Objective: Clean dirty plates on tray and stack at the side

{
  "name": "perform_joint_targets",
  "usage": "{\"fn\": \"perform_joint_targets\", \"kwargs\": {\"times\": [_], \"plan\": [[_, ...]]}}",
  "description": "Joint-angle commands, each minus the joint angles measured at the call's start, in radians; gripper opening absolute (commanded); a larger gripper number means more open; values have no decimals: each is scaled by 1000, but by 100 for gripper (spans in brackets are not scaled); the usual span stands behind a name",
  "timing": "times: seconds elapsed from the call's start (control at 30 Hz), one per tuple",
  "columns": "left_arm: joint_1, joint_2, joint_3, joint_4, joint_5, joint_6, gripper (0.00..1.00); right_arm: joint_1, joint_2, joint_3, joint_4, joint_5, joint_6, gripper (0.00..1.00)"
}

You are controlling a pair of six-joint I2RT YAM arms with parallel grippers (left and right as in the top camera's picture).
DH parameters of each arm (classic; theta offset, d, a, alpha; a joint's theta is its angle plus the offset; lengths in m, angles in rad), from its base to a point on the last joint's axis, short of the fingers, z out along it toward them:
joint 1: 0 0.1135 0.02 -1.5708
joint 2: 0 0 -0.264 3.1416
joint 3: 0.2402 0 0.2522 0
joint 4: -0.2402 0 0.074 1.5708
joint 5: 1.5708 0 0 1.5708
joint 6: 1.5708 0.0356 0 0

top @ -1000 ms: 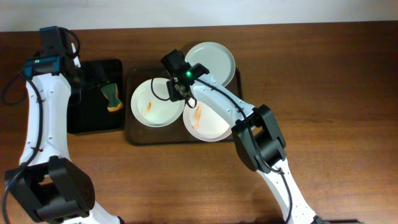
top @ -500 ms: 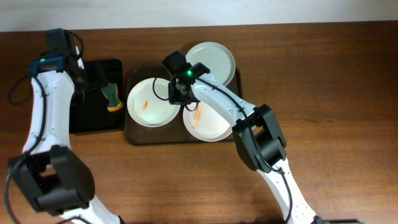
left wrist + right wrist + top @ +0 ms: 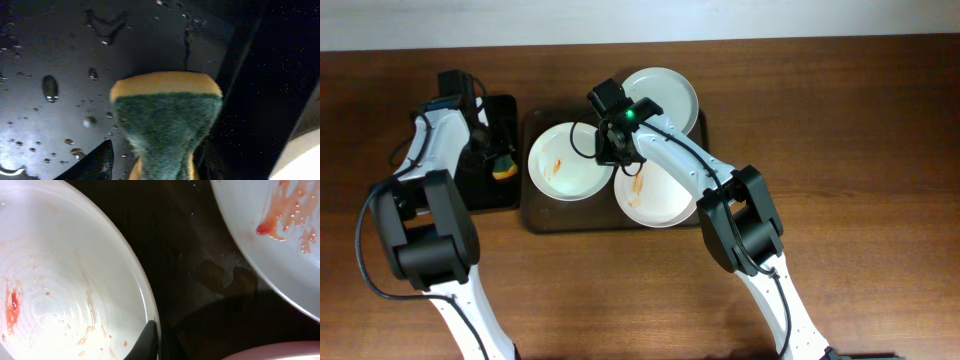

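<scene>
Three white plates lie on the dark brown tray (image 3: pixel 534 214). The left plate (image 3: pixel 565 165) and the front right plate (image 3: pixel 655 195) carry orange-red sauce streaks; the back plate (image 3: pixel 660 93) looks clean from above. My right gripper (image 3: pixel 608 150) is shut on the left plate's right rim; in the right wrist view (image 3: pixel 160 341) one finger lies inside the rim of that plate (image 3: pixel 65 280), with the front right plate (image 3: pixel 280 240) across the tray (image 3: pixel 200 255). My left gripper (image 3: pixel 496 160) is closing on a green and yellow sponge (image 3: pixel 167 115) over the black bin.
The black rectangular bin (image 3: pixel 470 192) stands left of the tray, its wet floor (image 3: pixel 50 50) beaded with drops. The sponge (image 3: pixel 503 168) is at the bin's right side. Bare brown table lies right of and in front of the tray.
My left arm swung from the bin's far left corner to over the sponge and is closing on it. The left plate shifted slightly left and back in my right gripper.
</scene>
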Motion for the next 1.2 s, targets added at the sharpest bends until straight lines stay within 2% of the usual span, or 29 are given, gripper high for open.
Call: {"fn": "perform_joint_targets", "kwargs": {"times": [0.0,0.1,0.13,0.2,0.23,0.27,0.3,0.33,0.4,0.47,0.5,0.57,0.63,0.7,0.87,0.93,0.97,1.0,1.07,1.1,1.13,1.17], "plan": [[-17,9,-4,10,8,2,51,-11,23,5,-8,22,-2,4],[-21,9,-17,18,6,2,50,-11,23,5,-8,21,-2,4],[-20,9,-32,31,2,2,45,-11,23,5,-8,21,-2,4],[-20,9,-71,65,-14,2,44,-11,23,5,-8,21,-2,4],[-20,9,-80,73,-24,2,41,-11,23,5,-10,21,-2,4],[-19,9,-79,78,-23,2,27,-11,23,5,-13,21,-2,4],[-19,9,-79,83,-23,2,5,-11,23,5,-13,21,-2,4],[-19,8,-77,83,-21,2,1,-11,23,5,-13,18,-1,4],[-19,-35,-8,-3,-11,36,1,-18,23,5,-6,-72,-2,4],[-36,-104,61,-71,103,136,1,-40,23,5,-2,-142,-53,4],[-48,-140,73,-77,204,167,1,-55,23,5,2,-196,-68,4],[-78,-156,72,-64,298,176,1,-68,23,5,1,-212,-70,4],[-155,-127,47,-32,291,241,1,-69,23,5,-1,-212,-74,4],[-194,-84,45,-32,246,241,1,-71,23,5,-1,-212,-74,4],[-208,94,45,-33,189,241,1,-77,23,5,0,-212,-74,4],[-214,108,45,-72,248,243,1,-77,23,5,1,-211,-74,4],[-233,108,45,-107,376,339,1,-77,23,5,4,-211,-74,4],[-248,108,45,-124,385,374,1,-77,23,5,4,-211,-74,4],[-263,117,45,-100,224,323,1,-77,23,5,4,-211,-74,4],[-262,134,45,-90,45,175,1,-77,23,5,4,-211,-74,4],[-258,153,45,-116,-188,-24,1,-77,23,5,4,-211,-74,4],[-258,155,45,-161,-317,-150,1,-77,23,5,3,-211,-74,4]]}}
